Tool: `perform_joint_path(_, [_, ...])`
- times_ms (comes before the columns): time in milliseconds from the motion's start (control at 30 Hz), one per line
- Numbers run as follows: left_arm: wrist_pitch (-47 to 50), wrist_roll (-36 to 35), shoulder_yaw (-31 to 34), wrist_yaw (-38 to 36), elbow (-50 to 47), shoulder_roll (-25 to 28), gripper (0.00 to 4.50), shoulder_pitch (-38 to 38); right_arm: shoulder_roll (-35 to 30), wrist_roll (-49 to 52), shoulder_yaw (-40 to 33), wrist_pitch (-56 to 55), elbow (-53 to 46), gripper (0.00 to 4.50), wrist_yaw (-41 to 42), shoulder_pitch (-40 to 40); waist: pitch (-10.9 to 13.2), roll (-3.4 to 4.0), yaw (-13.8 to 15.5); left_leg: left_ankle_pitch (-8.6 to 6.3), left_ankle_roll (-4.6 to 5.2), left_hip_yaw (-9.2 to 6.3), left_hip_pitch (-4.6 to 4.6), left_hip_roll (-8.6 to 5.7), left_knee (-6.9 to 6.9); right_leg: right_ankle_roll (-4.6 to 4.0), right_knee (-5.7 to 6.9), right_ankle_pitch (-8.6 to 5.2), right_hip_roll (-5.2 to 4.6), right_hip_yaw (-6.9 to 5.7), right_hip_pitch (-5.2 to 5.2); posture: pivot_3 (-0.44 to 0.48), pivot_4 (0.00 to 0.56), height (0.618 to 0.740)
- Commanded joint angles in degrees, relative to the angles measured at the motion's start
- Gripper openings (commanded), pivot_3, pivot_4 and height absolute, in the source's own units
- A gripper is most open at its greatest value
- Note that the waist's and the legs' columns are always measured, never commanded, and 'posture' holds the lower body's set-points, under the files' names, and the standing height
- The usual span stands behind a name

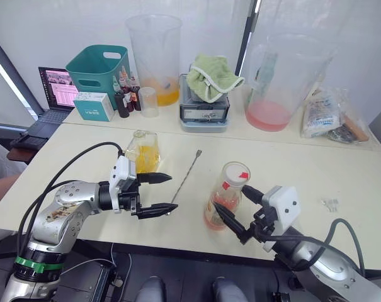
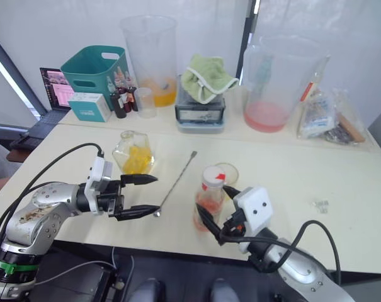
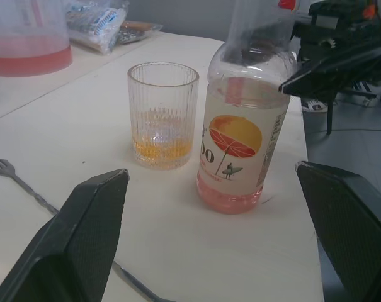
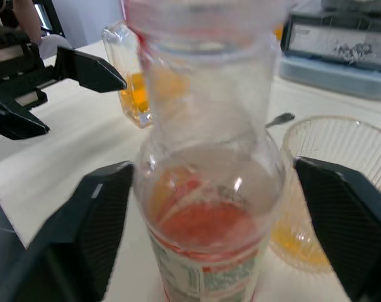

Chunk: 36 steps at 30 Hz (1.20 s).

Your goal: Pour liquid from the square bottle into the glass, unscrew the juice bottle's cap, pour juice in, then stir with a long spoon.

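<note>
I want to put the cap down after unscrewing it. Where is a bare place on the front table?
Bare table lies right of the juice bottle and glass, toward the small clear bits. Another patch lies left of the square bottle. It is mostly bare between the open left gripper and open right gripper, where the long spoon lies.

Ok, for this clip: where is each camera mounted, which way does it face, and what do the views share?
Left eye: head, looking down over the table; left gripper open, right gripper open around the juice bottle.
Right eye: same scene, beside the first.
Left wrist: along its own fingers toward the glass and juice bottle.
Right wrist: close on the juice bottle.
Shared: juice bottle, glass.
</note>
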Motion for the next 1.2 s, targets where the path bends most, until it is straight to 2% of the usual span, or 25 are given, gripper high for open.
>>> perform_joint_path(33, [-0.95,-0.41,1.09,-0.14,-1.22,0.05,4.50,-0.70,0.32,1.72,-1.61,-0.38,-1.53,4.45,1.13,-1.20,0.00,0.00,-0.02,0.00,0.00,-0.01,0.01,0.00,0.00,-0.02,0.02,-0.02,0.00,-0.01,0.00,0.000,0.150,0.740])
perform_joint_path(167, [-0.76,-0.57,1.24,0.12,-1.46,0.03,4.50,-0.50,0.55,3.34,-2.25,-0.36,-2.08,4.45,1.57,-1.61,-0.01,-0.01,-0.08,0.00,0.00,-0.01,0.01,0.00,0.00,-0.03,0.03,-0.03,0.00,-0.01,-0.01,0.000,0.150,0.740])
perform_joint_path(300, [-0.68,-0.63,1.25,0.39,-1.52,-0.04,4.50,-0.38,-0.31,6.15,-3.61,0.32,-3.20,4.45,2.32,-2.30,0.00,-0.09,0.08,-0.02,-0.01,0.93,0.03,0.37,-0.04,-0.07,0.18,-0.03,0.25,0.81,-0.53,0.000,0.150,0.740])
perform_joint_path(533, [-0.68,-0.60,0.95,0.49,-1.43,-0.31,4.50,-0.58,-4.23,14.13,-7.59,2.37,-3.02,4.45,3.62,-4.31,0.00,-0.09,-0.13,-0.02,-0.01,0.73,0.14,0.30,-0.03,-0.03,0.18,-0.05,0.24,0.70,-0.30,0.000,0.150,0.740])
perform_joint_path(733, [-0.49,-0.60,0.79,0.65,-2.11,-0.60,4.50,-0.40,-8.79,19.95,-12.97,2.02,1.26,4.45,8.04,-5.90,0.01,-0.10,-0.06,-0.01,0.00,0.66,0.17,0.26,-0.01,-0.03,0.09,-0.05,0.23,0.66,-0.16,0.000,0.150,0.740])
perform_joint_path(867, [-0.44,-0.77,0.78,0.74,-2.97,-0.69,4.50,0.17,-11.12,21.15,-13.75,2.05,3.28,4.45,10.80,-6.95,0.01,-0.09,-0.06,-0.01,0.00,0.63,0.18,0.26,-0.02,-0.03,0.09,-0.05,0.23,0.63,-0.15,0.000,0.150,0.740])
perform_joint_path(1100, [-0.48,-0.99,1.17,1.01,-3.97,-0.68,4.50,1.23,-10.99,22.38,-13.79,1.23,5.07,4.45,11.56,-8.22,0.01,-0.12,0.00,-0.01,0.00,0.54,0.15,0.25,-0.02,-0.03,0.07,-0.05,0.23,0.56,-0.13,0.000,0.150,0.740])
perform_joint_path(1167, [-0.49,-0.97,1.10,1.06,-4.12,-0.72,4.50,1.35,-10.88,22.33,-13.56,1.10,5.27,4.45,11.75,-8.72,0.01,-0.31,0.31,-0.03,-0.01,1.56,0.24,0.70,0.00,-0.13,0.23,0.02,0.37,1.21,-1.00,0.000,0.150,0.740])
perform_joint_path(1200, [-0.48,-0.98,1.05,1.02,-4.16,-0.73,4.50,1.37,-10.89,22.35,-13.43,1.20,5.33,4.45,11.80,-8.94,-0.03,-0.25,0.02,-0.07,0.04,1.95,0.11,0.77,-0.07,-0.17,0.24,0.14,0.45,1.55,-1.08,0.000,0.150,0.740])
